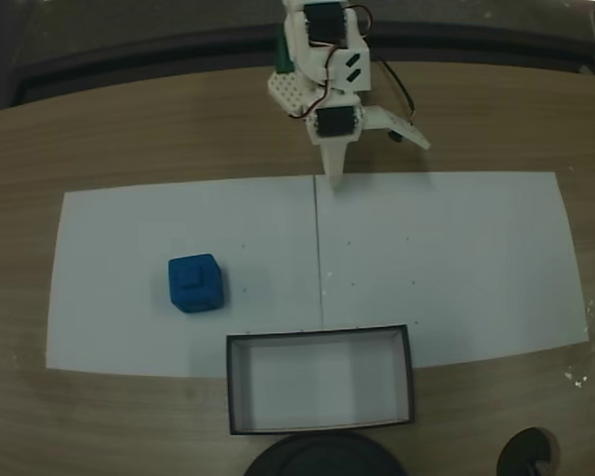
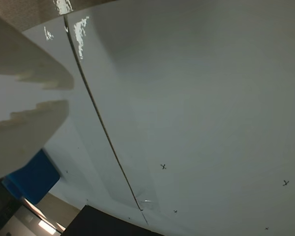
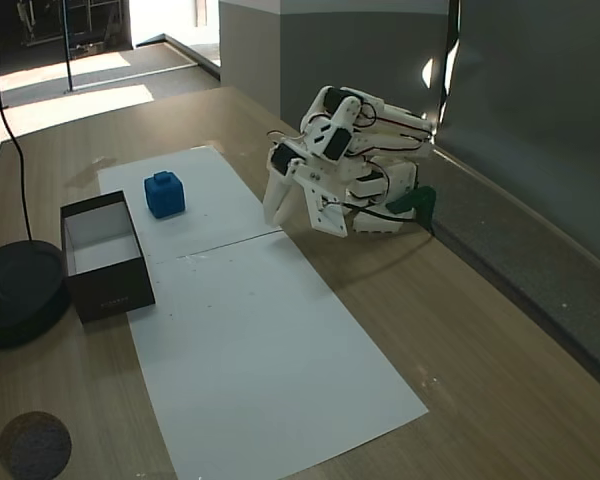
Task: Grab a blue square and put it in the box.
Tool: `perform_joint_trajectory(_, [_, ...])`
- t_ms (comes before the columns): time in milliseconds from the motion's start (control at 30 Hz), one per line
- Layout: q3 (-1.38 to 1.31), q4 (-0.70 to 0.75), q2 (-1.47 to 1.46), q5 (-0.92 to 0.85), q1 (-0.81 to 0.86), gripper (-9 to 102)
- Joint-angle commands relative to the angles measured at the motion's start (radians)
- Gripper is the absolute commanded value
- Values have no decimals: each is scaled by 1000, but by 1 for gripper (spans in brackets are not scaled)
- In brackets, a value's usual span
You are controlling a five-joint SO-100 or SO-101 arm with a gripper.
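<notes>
The blue square (image 1: 194, 283) sits on the left sheet of white paper, its stud facing up; it also shows in another fixed view (image 3: 165, 194) and low at the left of the wrist view (image 2: 32, 177). The box (image 1: 319, 338), black-walled and white inside, lies at the paper's near edge (image 3: 110, 290), holding nothing; a dark corner of it (image 2: 103, 223) shows in the wrist view. My gripper (image 1: 372, 159) hangs open at the far edge of the paper (image 3: 300, 222), well apart from both, with nothing between its fingers (image 2: 29, 128).
Two white paper sheets (image 1: 456, 258) meet at a seam down the middle of the wooden table. A round black disc (image 1: 322, 458) lies just beyond the box (image 3: 15, 290). A small dark round pad (image 1: 531, 451) lies near the table's corner.
</notes>
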Motion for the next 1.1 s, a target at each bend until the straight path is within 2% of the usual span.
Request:
perform_joint_trajectory(0, [-58, 9, 25, 3, -9, 0])
perform_joint_trajectory(567, [-63, 8, 25, 5, -6, 0])
perform_joint_trajectory(700, [-167, -89, 26, -3, 38, 1])
perform_joint_trajectory(767, [-221, -144, 25, -9, 80, 5])
perform_joint_trajectory(900, [-321, -181, 23, -120, 100, 20])
perform_joint_trajectory(1067, [-425, -190, -118, -112, 126, 21])
